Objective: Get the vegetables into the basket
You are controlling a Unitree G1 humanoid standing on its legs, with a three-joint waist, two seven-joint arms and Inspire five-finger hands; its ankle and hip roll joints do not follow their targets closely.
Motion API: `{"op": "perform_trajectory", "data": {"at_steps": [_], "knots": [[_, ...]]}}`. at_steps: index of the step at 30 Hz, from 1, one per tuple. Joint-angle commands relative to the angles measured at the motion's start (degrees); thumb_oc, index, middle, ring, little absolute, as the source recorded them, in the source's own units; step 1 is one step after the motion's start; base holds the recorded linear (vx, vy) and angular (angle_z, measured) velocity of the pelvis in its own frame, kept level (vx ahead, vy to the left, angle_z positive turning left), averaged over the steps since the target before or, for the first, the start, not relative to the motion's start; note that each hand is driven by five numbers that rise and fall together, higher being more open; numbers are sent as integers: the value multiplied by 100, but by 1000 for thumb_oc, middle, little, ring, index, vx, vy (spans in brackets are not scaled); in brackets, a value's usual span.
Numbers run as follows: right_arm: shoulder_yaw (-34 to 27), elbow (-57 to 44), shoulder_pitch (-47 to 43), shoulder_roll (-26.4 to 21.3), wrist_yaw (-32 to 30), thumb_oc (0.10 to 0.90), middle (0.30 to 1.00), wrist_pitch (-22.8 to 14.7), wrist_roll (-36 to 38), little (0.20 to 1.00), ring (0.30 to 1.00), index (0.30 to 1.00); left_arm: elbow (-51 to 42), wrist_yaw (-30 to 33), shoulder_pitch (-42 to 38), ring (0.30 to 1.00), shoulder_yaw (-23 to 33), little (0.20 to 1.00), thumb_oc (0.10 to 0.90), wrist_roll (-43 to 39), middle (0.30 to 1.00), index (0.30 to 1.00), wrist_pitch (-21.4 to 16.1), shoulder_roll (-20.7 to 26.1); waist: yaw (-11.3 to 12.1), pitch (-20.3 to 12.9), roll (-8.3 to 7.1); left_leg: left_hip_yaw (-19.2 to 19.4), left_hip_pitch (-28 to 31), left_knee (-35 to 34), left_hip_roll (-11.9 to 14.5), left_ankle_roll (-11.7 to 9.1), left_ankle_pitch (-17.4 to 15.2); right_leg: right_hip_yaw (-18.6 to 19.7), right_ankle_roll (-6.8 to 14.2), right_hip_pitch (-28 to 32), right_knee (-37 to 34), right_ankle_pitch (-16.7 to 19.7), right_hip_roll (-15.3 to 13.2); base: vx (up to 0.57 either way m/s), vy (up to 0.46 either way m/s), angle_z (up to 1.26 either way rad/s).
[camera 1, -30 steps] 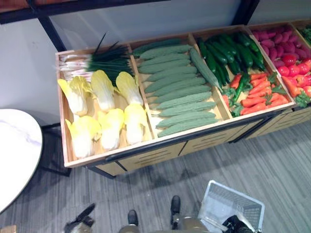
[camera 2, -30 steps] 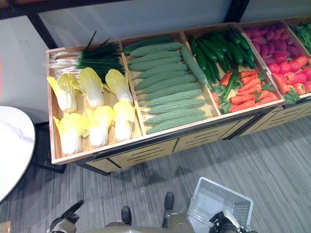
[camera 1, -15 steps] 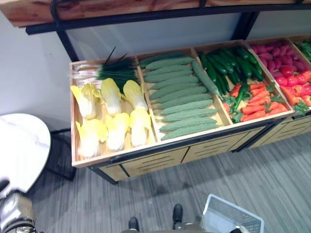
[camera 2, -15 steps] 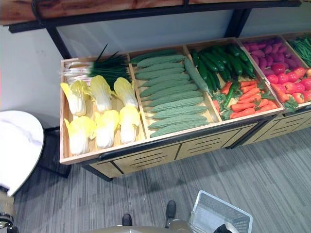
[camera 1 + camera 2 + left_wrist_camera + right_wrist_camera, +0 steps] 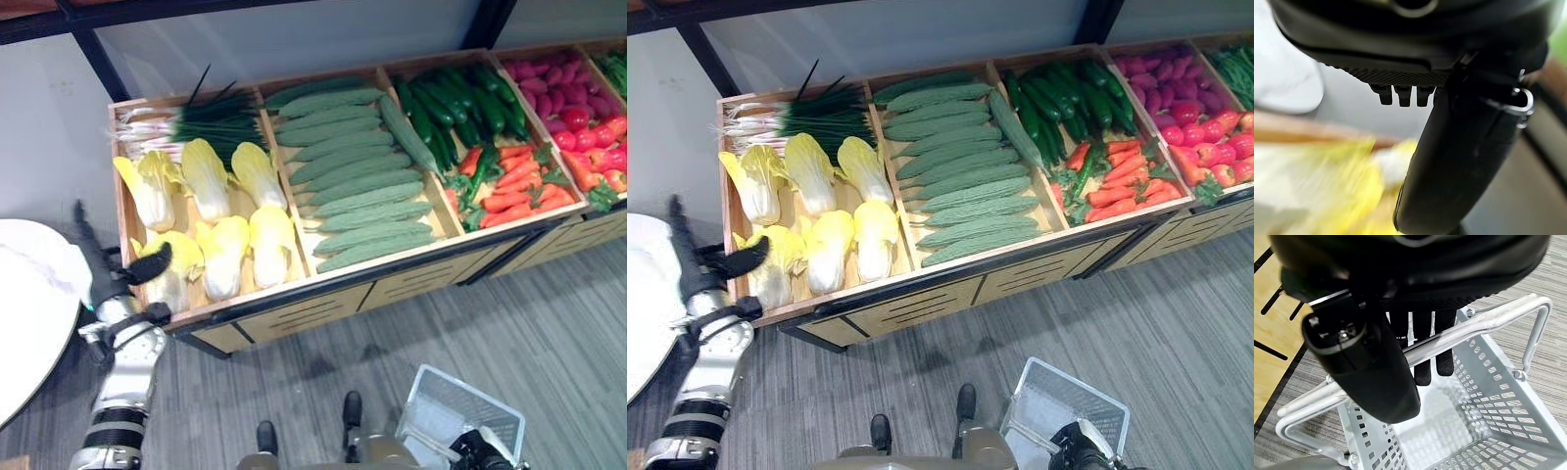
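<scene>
**Basket empty, left hand open at the cabbage bin**

Nearest the robot, the right hand (image 5: 1400, 340) has its fingers curled under the metal handles of the white basket (image 5: 1488, 401), carrying it low above the grey floor. The right wrist view looks straight into the basket, and nothing lies inside, so as far as can be judged no vegetable has been collected.

Further out on the robot's left, the left hand (image 5: 108, 274) is raised at the front corner of the wooden display stand (image 5: 294, 304). Its fingers are straight and its thumb is spread wide, and it holds nothing. It sits just beside the nearest of the yellow cabbages (image 5: 223, 257), close to it, though contact cannot be confirmed. A round white table (image 5: 29, 313) stands beside that arm.

Beyond the hand, the stand's compartments are all full: the cabbages with spring onions (image 5: 196, 122) behind them, then the pale green cucumbers (image 5: 353, 176), then dark cucumbers (image 5: 460, 103) with carrots (image 5: 514, 191) in front, and red and purple produce (image 5: 578, 98) farthest to the right.

The whole job seems to remain: grasp a vegetable, carry it to the basket, release, repeat.
</scene>
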Motion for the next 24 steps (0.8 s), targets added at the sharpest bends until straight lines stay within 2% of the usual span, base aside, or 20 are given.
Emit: {"op": "perform_trajectory", "data": {"at_steps": [1, 4, 10, 13, 18, 21, 24], "knots": [[228, -24, -237, -103, -96, 400, 300, -160, -8, 300, 300, 300, -522, -471, -233, 1000, 138, 1000, 900, -102, 1000, 1000, -831, 499, -67, -199, -208, -228, -104, 6, 136, -148, -130, 358, 870, 180, 107, -179, -792, 0, 0, 0], [275, -54, -253, -64, -71, 400, 300, -175, -39, 300, 300, 300, -678, -744, -159, 1000, -74, 1000, 900, -252, 1000, 1000, -864, 377, -79, -194, -210, -206, -109, 6, 137, -140, -130, 388, 873, 150, 102, -167, -789, -8, 14, -5], [298, -46, -264, -7, -73, 400, 300, -172, -55, 300, 300, 300, -700, -827, -72, 1000, -252, 1000, 900, -301, 1000, 1000, -796, 119, -71, -183, -233, -200, -107, 6, 140, -122, -139, 410, 863, 147, 96, -165, -788, 1, 1, -2], [304, 14, -240, 39, -131, 400, 300, -159, -31, 300, 300, 300, -240, -623, -33, 1000, -254, 1000, 900, -290, 1000, 1000, -663, -125, -36, -173, -275, -223, -126, 6, 141, -115, -128, 391, 860, 142, 107, -178, -793, 0, 0, 0], [346, 31, -244, 69, -183, 400, 300, -128, -52, 300, 300, 300, -51, -398, -108, 1000, -252, 1000, 900, -268, 1000, 1000, -539, -249, -29, -148, -294, -234, -144, 6, 136, -112, -111, 382, 858, 127, 106, -172, -790, 0, 0, 0], [401, 8, -271, 37, -201, 400, 300, -81, -118, 300, 300, 300, 152, -353, -173, 1000, -313, 1000, 900, 5, 1000, 1000, -192, -231, -29, -118, -294, -244, -188, 6, 141, -106, -98, 387, 857, 91, 107, -164, -788, 0, 0, 0], [433, -6, -287, 20, -192, 400, 300, -42, -151, 300, 300, 300, 327, -336, -247, 1000, -322, 1000, 900, 106, 1000, 1000, -16, -205, -27, -105, -285, -246, -208, 6, 141, -104, -89, 392, 854, 76, 108, -159, -786, 0, 0, 0]]}}
